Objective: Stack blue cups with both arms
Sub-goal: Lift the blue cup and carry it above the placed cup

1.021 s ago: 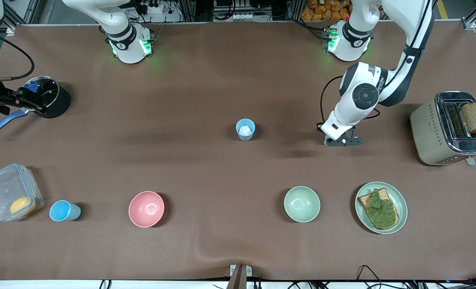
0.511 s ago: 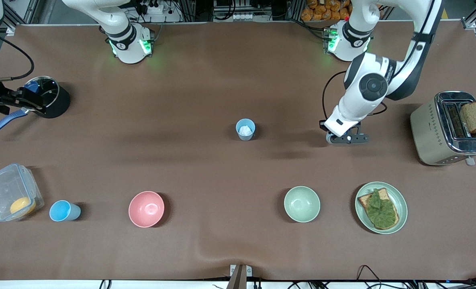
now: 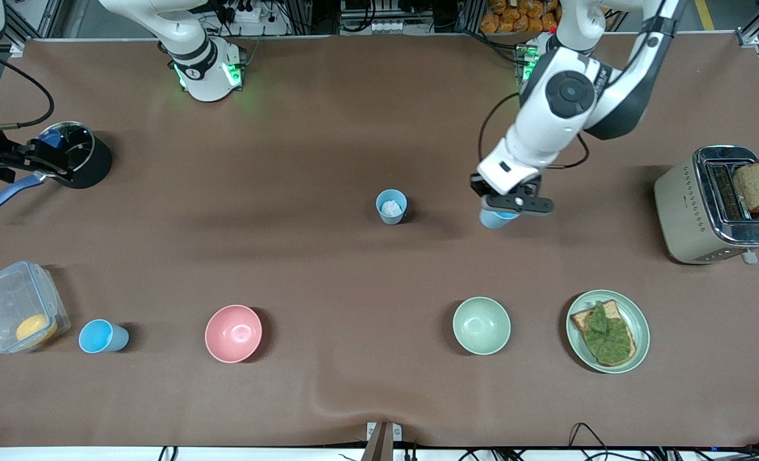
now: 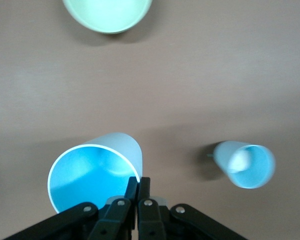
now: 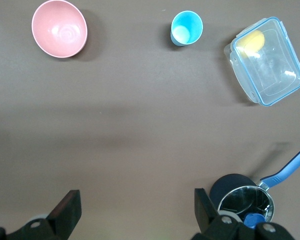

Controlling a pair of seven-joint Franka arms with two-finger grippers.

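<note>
My left gripper (image 3: 512, 205) is shut on the rim of a light-blue cup (image 3: 497, 219), one finger inside and one outside (image 4: 138, 184), and holds the cup (image 4: 92, 175) in the air over the brown table. A second blue cup (image 3: 391, 206) stands upright at the table's middle with something white inside (image 4: 245, 164), apart from the held one. A third blue cup (image 3: 102, 336) stands next to the plastic box, also in the right wrist view (image 5: 186, 28). My right gripper (image 5: 137, 210) hangs open and empty high over the table beside the black pot.
A pink bowl (image 3: 233, 333), a pale green bowl (image 3: 481, 325) and a plate with toast and greens (image 3: 635, 349) lie near the front edge. A clear box (image 3: 17, 301) and a black pot (image 3: 91, 168) are at the right arm's end, a toaster (image 3: 686, 205) at the left arm's.
The left arm has risen and swung toward the middle cup, carrying its blue cup, which now shows under the gripper. The right arm has not moved.
</note>
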